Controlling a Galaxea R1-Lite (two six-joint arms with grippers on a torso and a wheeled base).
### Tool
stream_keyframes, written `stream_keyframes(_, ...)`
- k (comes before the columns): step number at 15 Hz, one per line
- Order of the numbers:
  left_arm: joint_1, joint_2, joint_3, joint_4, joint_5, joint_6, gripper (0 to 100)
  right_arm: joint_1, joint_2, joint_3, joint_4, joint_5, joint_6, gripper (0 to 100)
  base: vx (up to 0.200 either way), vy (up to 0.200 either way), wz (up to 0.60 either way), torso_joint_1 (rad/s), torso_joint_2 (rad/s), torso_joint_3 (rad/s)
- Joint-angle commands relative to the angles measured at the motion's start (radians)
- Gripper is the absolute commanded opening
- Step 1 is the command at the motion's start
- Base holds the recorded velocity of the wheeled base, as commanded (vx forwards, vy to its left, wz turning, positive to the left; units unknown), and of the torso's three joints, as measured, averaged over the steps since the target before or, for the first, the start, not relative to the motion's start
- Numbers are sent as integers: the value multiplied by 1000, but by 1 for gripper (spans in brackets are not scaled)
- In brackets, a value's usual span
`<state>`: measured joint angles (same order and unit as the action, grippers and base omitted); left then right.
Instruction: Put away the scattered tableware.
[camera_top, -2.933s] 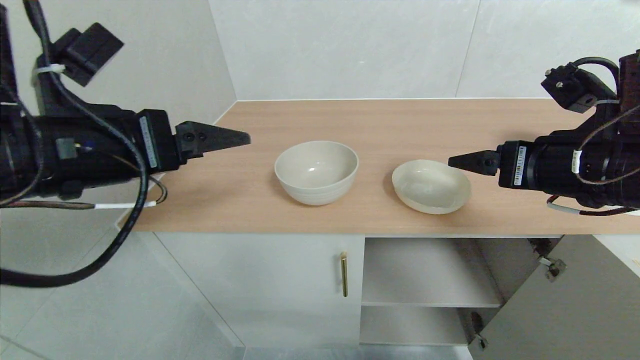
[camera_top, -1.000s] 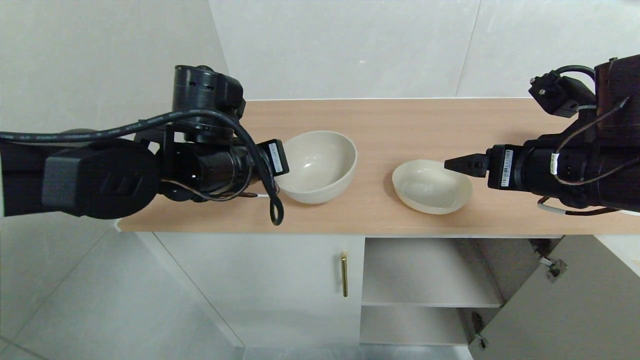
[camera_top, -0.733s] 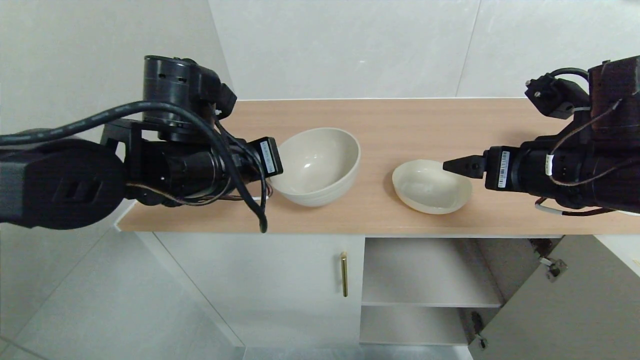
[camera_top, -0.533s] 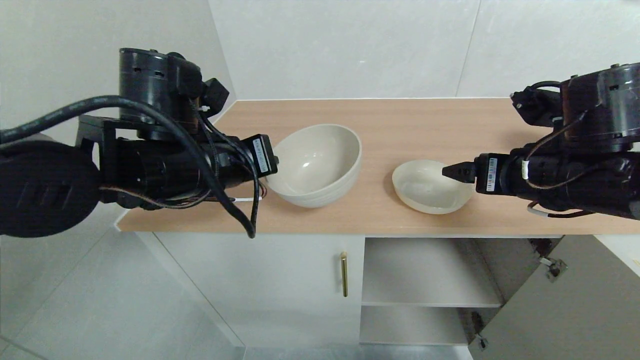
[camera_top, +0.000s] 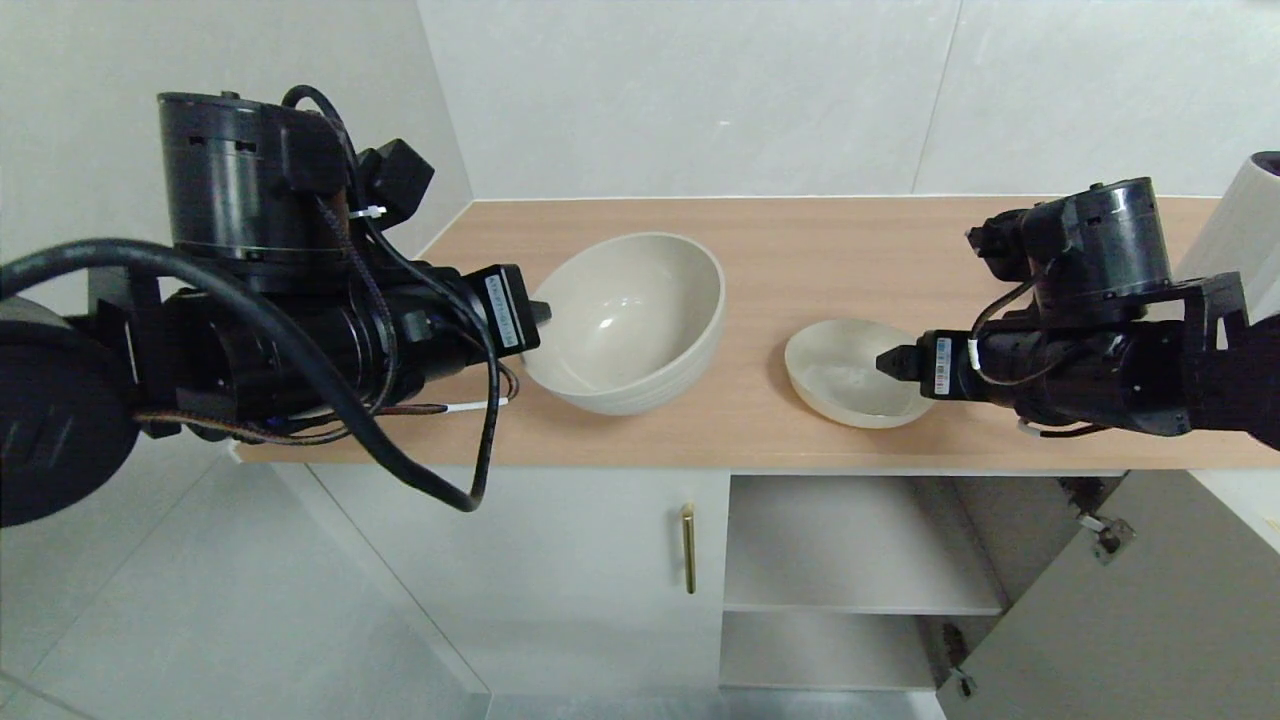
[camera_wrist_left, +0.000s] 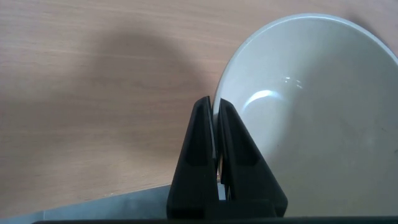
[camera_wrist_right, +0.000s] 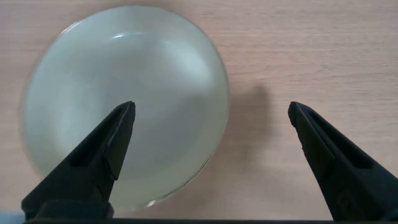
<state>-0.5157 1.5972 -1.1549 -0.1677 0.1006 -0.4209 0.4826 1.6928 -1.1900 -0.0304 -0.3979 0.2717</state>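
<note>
Low in the head view, the cabinet (camera_top: 560, 570) is showing a shut door with a brass handle (camera_top: 687, 548) at the middle. To the right of it an open compartment is baring two white shelves (camera_top: 860, 605), and its door (camera_top: 1120, 620) is hanging open at the lower right, cut off by the frame.

Above that, the wooden counter (camera_top: 800, 250) is running across the middle of the frame. Both dishes are sitting close to its front edge, with bare wood between them and a wider strip behind, up to the tiled wall.

The left gripper (camera_top: 540, 312) is pinching the left rim of the big bowl (camera_top: 630, 320), which is tilting. Whether its base is touching the wood is hard to tell. The left wrist view is showing what the head view hides: the gripper (camera_wrist_left: 216, 106) is closed narrowly, with the rim of the bowl (camera_wrist_left: 311, 112) caught between the two fingers.

At centre right, the shallow dish (camera_top: 850, 375) is lying flat on the counter. The right gripper (camera_top: 885, 362) is hanging over its right side. There the fingers are lining up as one dark tip. The right wrist view is showing the gripper (camera_wrist_right: 211, 149) spread wide, with one finger over the dish (camera_wrist_right: 124, 99) and the other over bare wood, holding nothing.
</note>
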Motion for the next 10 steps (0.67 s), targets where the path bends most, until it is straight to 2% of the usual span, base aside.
stream_keyframes(1,-1,-6,1,0,1,-1,0,-5,21,-8,0,1,0,100,0,0,0,0,0,0)
stream_keyframes(4,-4,-5,3,0,1,-1,0,-13,31,-10,0,1,0,100,0,0,0,0,0,0)
stream_keyframes(5,-7,-5,3,0,1,-1,0,-15,36,-11,-2,1,1,0,0,0,0,0,0,0)
stream_keyframes(10,-9,-5,3,0,1,-1,0,-22,28,-13,-2,5,1,0,0,0,0,0,0,0)
